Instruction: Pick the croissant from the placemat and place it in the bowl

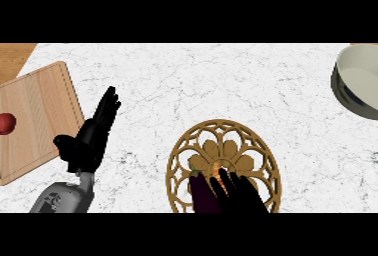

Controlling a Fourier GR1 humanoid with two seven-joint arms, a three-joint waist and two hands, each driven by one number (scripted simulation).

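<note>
1. Largest thing in view: white marbled counter [221,90], filling nearly the whole head view, with a strip of wood-toned surface [15,55] at the far upper left corner.
2. Wooden cutting board [37,115] at the left edge, tilted, with a small red object [6,123] on it, cut off by the frame (cannot tell what it is).
3. Round, gold-brown openwork placemat [184,150] at lower centre, well apart from the board.
4. Bowl [354,95], grey outside and pale inside, only partly in view at the upper right, well apart from the placemat.
5. Left hand [87,142] between board and placemat, fingers straight and pointing up, holding nothing. Resting.
6. Right hand [225,192] enters from the lower edge over the near half of the placemat, fingers extended forward and slightly spread over the mat's centre. Not closed round anything that I can see.
7. Croissant [215,169]: only an orange-tan sliver with a bit of green beside it shows at the placemat's centre, just at the right hand's fingertips. It lies on the mat, mostly hidden.
8. Step in hand, as I judge it: the reach and grasp, with lift and carry not yet done.
9. Next move calls for curling the fingers round the croissant, lifting it clear of the mat, then travelling up and right to the bowl (a long diagonal).
</note>
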